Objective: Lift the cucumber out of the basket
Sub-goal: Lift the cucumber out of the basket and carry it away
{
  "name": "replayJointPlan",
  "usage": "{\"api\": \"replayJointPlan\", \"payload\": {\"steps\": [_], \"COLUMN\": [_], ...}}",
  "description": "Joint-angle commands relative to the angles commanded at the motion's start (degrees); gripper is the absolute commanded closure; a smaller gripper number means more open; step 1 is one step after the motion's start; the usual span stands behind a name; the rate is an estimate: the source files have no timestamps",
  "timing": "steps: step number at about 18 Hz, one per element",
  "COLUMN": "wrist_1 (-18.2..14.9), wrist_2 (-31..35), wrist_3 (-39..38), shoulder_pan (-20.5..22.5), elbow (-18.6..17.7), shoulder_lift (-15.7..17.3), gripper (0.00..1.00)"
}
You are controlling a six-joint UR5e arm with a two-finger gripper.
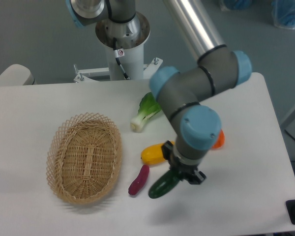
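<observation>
The dark green cucumber [162,186] is outside the basket, held in the air to its right, tilted with its upper end under my gripper [183,175]. The gripper points straight down over that end, and its fingers appear closed on it. The cucumber's lower end is well above the table surface. The oval wicker basket [59,142] stands at the left and holds nothing. The arm's wrist hides most of the fingers.
A purple eggplant-like piece [138,180] lies between the basket and the cucumber. A yellow vegetable [155,153] lies just behind the gripper. A bok choy [145,113] lies further back. An orange piece [218,140] shows behind the wrist. The robot base [122,34] stands at the table's back edge.
</observation>
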Motion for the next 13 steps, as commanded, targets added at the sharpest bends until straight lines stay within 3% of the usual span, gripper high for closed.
{"api": "replayJointPlan", "payload": {"steps": [6,13], "wrist_1": [1.14,1.41], "wrist_2": [0.0,0.0], "wrist_3": [5.9,6.26], "shoulder_pan": [2.46,2.64], "elbow": [1.59,1.68], "shoulder_lift": [-2.64,-2.91], "gripper": [0.87,0.87]}}
